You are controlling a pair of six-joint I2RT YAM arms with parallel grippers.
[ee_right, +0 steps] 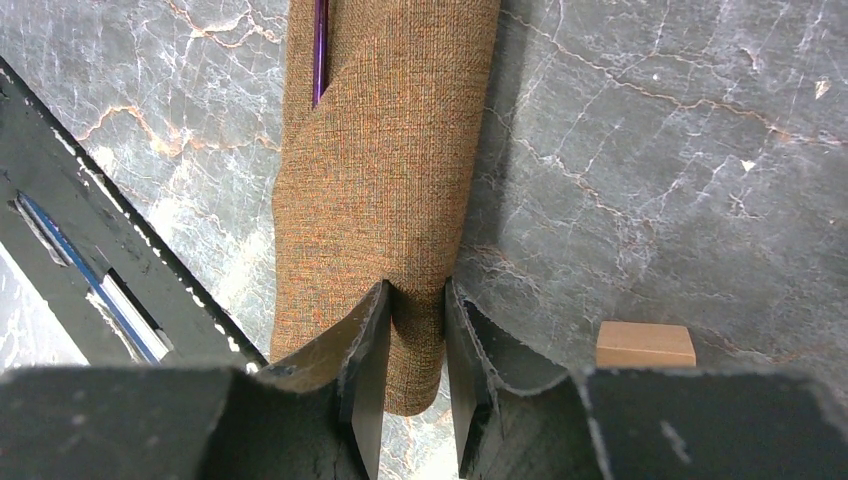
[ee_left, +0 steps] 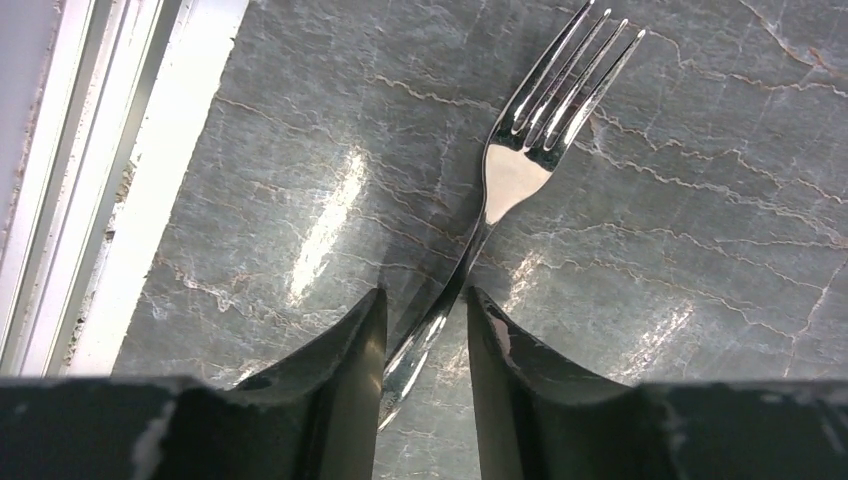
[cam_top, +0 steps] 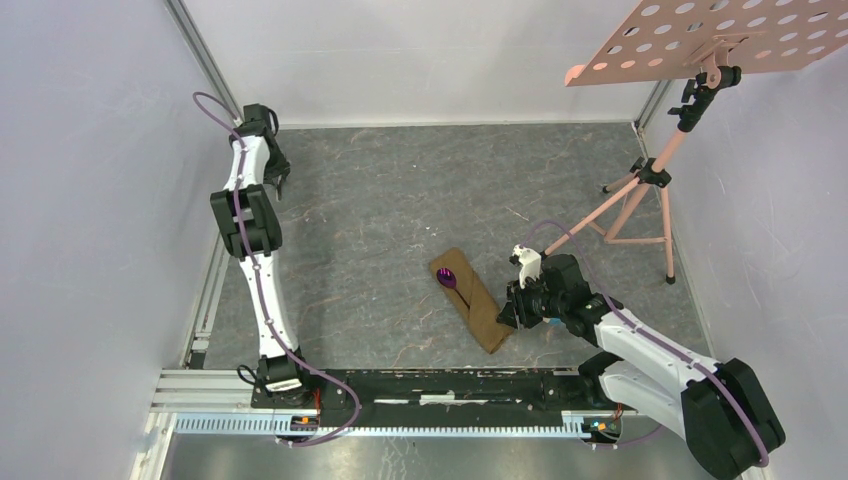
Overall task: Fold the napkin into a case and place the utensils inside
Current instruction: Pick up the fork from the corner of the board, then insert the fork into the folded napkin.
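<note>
The napkin (cam_top: 476, 300) lies folded as a long narrow brown case, slanting across the table's middle. The spoon's purple bowl (cam_top: 447, 278) sticks out of its far end, and its thin handle (ee_right: 320, 50) runs into the fold. My right gripper (ee_right: 415, 290) is shut on the right-hand fold at the near end of the case (ee_right: 390, 150). At the far left, my left gripper (cam_top: 278, 180) hangs over the silver fork (ee_left: 515, 170), which lies flat on the table. The fork's handle runs between the fingers of the left gripper (ee_left: 425, 300), with a gap still showing on the right side.
A pink tripod stand (cam_top: 640, 190) with a perforated plate (cam_top: 720, 35) stands at the back right. A small wooden block (ee_right: 645, 343) lies just right of the right gripper. A white frame rail (ee_left: 120, 180) runs close beside the fork. The black base rail (ee_right: 90, 230) lies near the case.
</note>
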